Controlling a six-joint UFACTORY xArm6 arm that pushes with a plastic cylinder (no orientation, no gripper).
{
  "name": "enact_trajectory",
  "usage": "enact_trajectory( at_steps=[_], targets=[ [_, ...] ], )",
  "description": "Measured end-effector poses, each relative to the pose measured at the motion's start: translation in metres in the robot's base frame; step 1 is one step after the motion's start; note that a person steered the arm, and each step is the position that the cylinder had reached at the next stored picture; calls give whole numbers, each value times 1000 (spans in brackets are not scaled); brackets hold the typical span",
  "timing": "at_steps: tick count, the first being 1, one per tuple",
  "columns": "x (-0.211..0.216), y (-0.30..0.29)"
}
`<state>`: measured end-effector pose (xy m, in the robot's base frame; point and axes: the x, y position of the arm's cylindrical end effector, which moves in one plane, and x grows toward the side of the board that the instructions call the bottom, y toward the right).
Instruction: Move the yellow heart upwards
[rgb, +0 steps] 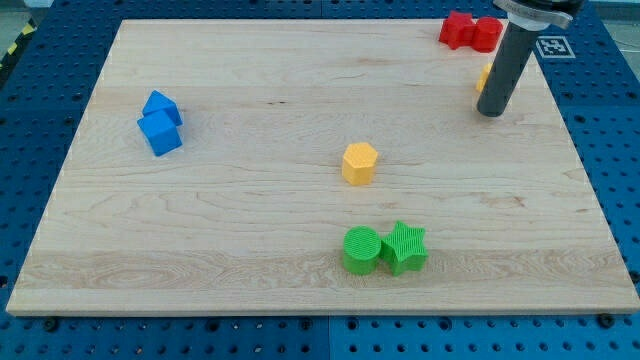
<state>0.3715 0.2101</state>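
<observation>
My rod (503, 65) hides nearly all of a yellow block (484, 76) at the upper right; only a sliver shows at the rod's left edge, too little to tell its shape. The rod's upper part is cut off by the frame's top. The red blocks (470, 31) touch, and their exact shapes cannot be told.

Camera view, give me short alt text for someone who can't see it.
My tip rests near the board's upper right, hiding most of a yellow block behind it. Two red blocks sit above, a yellow hexagon at centre, two blue blocks left, and a green cylinder and green star below.
</observation>
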Motion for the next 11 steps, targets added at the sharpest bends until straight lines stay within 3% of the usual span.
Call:
enact_trajectory(
  at_steps=[2,6,9,11],
  targets=[
    [-28,4],
    [-12,42],
    [-42,25],
    [-34,-9]
  ],
)
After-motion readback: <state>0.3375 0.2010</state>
